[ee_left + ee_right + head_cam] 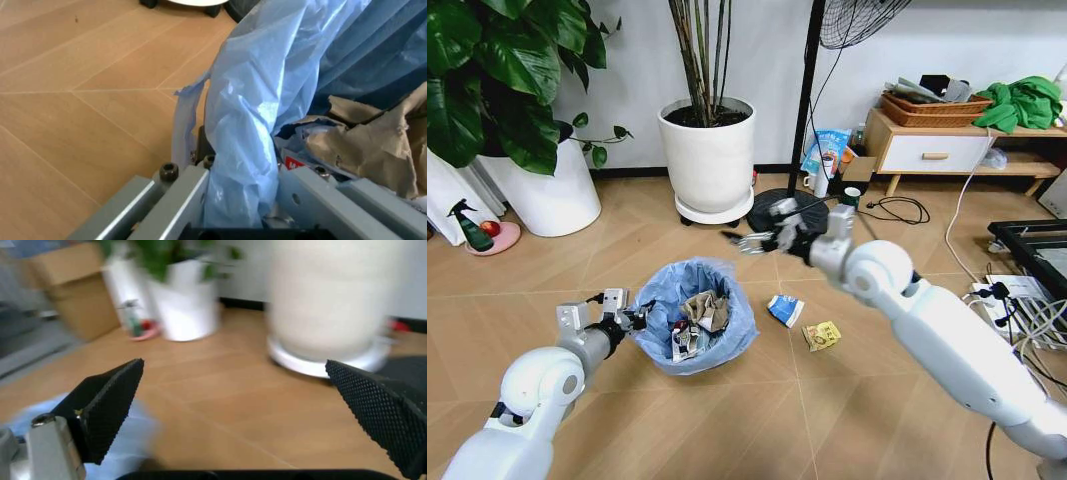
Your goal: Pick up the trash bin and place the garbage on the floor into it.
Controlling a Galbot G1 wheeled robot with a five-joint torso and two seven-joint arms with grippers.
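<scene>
Your left gripper (634, 318) is pinched on the rim of the trash bin (695, 318), its fingers (183, 197) pressed against the light blue liner on either side of the bag wall. The bin stands on the floor (627, 250), toward the middle of the visible wooden area, in front of the large white plant pot (710, 158). Inside it lie a brown wad (708, 310), crumpled paper and a carton with red print, seen close in the left wrist view.

Your right gripper (745, 241) hangs in the air above the floor just beyond the bin's far rim, its black textured pads (110, 407) spread wide apart with nothing between them.

Two pieces of garbage lie on the floor just beside the bin, on your right side: a blue-white packet (786, 310) nearest the bin and a yellow wrapper (822, 336) just past it. The two lie near each other but apart.
</scene>
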